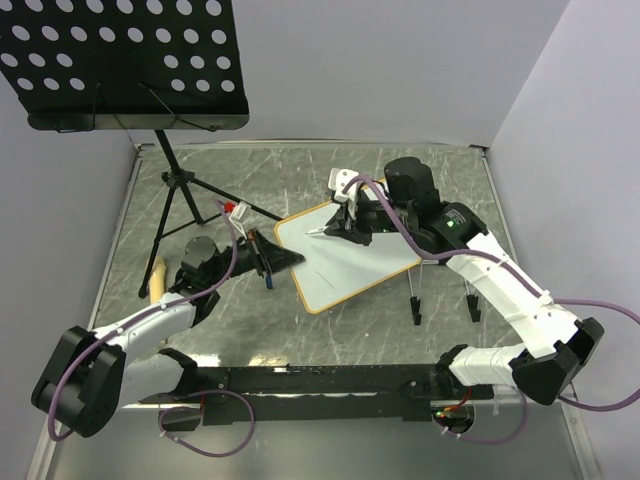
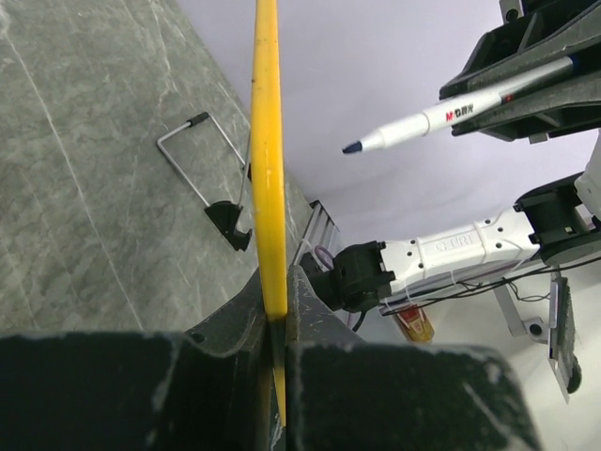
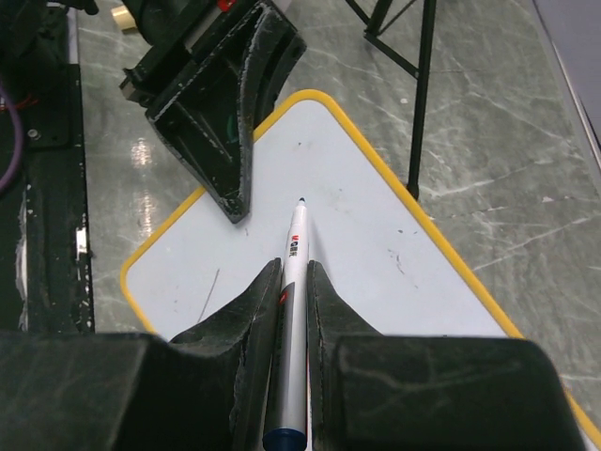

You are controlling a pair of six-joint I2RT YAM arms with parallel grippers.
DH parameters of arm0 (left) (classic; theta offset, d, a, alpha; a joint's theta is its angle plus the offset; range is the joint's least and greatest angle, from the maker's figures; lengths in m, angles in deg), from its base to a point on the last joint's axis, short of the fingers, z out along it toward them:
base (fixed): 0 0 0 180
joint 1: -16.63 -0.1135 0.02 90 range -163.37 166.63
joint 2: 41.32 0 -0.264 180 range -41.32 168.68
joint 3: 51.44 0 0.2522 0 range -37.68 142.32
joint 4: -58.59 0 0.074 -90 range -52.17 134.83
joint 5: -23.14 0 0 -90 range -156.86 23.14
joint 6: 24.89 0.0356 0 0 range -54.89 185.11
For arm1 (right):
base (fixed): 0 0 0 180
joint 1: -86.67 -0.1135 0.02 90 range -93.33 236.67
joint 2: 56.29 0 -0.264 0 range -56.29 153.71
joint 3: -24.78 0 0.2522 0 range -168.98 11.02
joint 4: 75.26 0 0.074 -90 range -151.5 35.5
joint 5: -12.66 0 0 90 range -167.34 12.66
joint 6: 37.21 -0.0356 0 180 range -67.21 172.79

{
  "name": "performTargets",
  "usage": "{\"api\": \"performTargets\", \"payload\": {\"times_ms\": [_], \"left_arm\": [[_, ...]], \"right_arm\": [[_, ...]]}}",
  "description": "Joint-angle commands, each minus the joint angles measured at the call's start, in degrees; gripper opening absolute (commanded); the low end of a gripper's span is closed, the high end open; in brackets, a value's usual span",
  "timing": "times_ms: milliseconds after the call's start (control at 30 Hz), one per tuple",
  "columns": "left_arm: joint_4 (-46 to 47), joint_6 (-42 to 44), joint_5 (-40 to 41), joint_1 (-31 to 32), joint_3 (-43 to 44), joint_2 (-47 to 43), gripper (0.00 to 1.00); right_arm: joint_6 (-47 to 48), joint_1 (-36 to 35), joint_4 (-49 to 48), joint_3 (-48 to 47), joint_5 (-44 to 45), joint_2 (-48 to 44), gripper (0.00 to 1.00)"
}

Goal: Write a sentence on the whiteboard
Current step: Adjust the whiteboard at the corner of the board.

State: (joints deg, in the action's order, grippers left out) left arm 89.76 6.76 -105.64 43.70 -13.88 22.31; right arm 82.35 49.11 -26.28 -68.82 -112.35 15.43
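The whiteboard (image 1: 352, 262), white with a yellow-tan frame, is held tilted above the table. My left gripper (image 1: 285, 262) is shut on its left edge; the left wrist view shows the frame (image 2: 267, 141) edge-on between the jaws of that gripper (image 2: 277, 282). My right gripper (image 1: 345, 225) is shut on a white marker (image 3: 297, 244) with a blue tip. The tip points at the board's (image 3: 394, 244) upper left part, a little off the surface in the left wrist view, where the marker (image 2: 441, 117) shows. The board's face is blank but for a faint grey streak; no sentence shows.
A black perforated music-stand tray (image 1: 120, 60) hangs over the back left, its tripod legs (image 1: 175, 200) on the marble table. A small red-and-white part is fixed on my left gripper. Two thin wire legs with black feet (image 1: 415, 310) stand right of the board.
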Motion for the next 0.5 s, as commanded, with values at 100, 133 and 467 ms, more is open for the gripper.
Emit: {"api": "performTargets", "payload": {"times_ms": [100, 133, 467], "left_arm": [[12.6, -4.4, -2.3, -0.2, 2.3, 1.0, 0.01], [13.3, -4.8, -2.2, -0.2, 1.9, 1.3, 0.01], [18.0, -9.2, -1.2, -0.2, 0.5, 2.6, 0.01]], "right_arm": [[-1.3, -1.0, -4.4, -3.5, 3.8, 1.8, 0.0], [-1.4, -0.9, -4.3, -3.6, 3.7, 1.8, 0.0], [-1.2, -1.4, -3.1, -3.9, 2.0, 1.5, 0.0]]}}
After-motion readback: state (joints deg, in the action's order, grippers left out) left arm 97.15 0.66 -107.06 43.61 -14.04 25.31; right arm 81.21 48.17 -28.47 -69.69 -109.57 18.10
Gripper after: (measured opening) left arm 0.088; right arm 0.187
